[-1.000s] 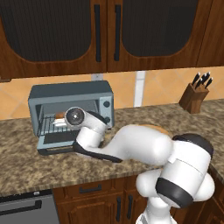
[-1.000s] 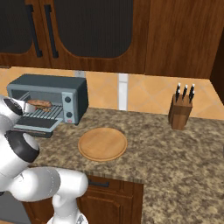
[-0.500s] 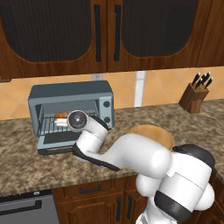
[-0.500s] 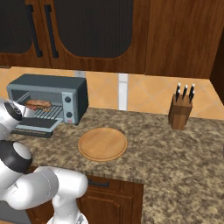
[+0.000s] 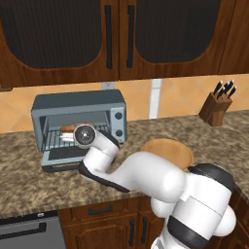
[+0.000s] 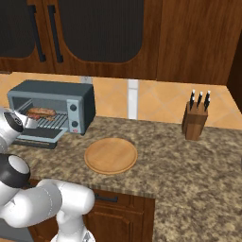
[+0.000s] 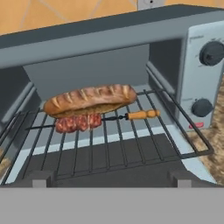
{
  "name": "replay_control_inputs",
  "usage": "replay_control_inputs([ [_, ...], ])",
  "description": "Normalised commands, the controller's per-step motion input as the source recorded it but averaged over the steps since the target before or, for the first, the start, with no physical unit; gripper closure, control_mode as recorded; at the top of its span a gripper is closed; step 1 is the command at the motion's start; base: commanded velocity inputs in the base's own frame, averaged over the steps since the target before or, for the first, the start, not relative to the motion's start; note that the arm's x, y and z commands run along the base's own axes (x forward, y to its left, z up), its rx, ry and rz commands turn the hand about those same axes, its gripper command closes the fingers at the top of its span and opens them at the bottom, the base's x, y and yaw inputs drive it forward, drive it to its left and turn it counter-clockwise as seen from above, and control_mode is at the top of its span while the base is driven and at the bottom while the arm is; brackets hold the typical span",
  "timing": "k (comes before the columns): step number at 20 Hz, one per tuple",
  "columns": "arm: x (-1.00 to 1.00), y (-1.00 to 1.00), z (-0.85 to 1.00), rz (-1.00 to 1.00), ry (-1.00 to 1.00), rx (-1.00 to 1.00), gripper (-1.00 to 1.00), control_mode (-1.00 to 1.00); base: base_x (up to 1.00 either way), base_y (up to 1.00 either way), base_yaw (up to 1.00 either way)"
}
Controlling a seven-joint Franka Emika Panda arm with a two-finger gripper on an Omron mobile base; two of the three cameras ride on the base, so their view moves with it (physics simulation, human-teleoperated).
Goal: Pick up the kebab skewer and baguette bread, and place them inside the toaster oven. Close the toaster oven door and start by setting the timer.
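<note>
The gripper [image 7: 112,178] stands with its jaws fully apart and nothing between them; in the hand view its two grey fingertips [image 7: 38,178] rise at the bottom edge, facing straight into the open toaster oven [image 7: 131,39].

Directly ahead of the claw, at 12 o'clock in the hand view, the baguette bread [image 7: 89,98] lies on the wire rack [image 7: 131,140] with its long axis running 9-to-3 across the oven mouth. The kebab skewer [image 7: 94,120] lies just in front of it, touching or nearly touching, and parallel to it — meat chunks toward 9 o'clock, orange handle toward 3 o'clock. Both items are placed, so the loading steps read as done.

The relation that governs the coming move is the toaster oven door [image 5: 63,158]: it lies dropped open, below the claw and toward the robot. To shut it, the claw must likely get under or behind the front edge and swing the flap upward. The knobs [image 7: 213,53] sit at 2 to 3 o'clock from the claw on the right-side panel, and the timer step waits on the door.

The left base view shows the door flap flat on the counter [image 5: 29,180] with the arm's wrist over it — the hand view cuts off that front edge. The right base view shows the cutting board [image 6: 111,155] and knife block [image 6: 195,120], well apart from the oven at 3 o'clock.
</note>
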Motion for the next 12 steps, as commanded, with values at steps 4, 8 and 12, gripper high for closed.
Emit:
replay_control_inputs([
  [4,-0.09,0.0,-0.45,0.0,0.0,0.0,-1.0,-1.0,0.0,0.0,0.0],
  [8,-0.01,0.0,-0.4,0.0,-0.01,0.0,-1.0,-1.0,0.0,0.0,0.0],
  [12,0.0,0.0,-0.17,0.01,0.0,0.0,-1.0,-1.0,0.0,0.0,0.0],
])
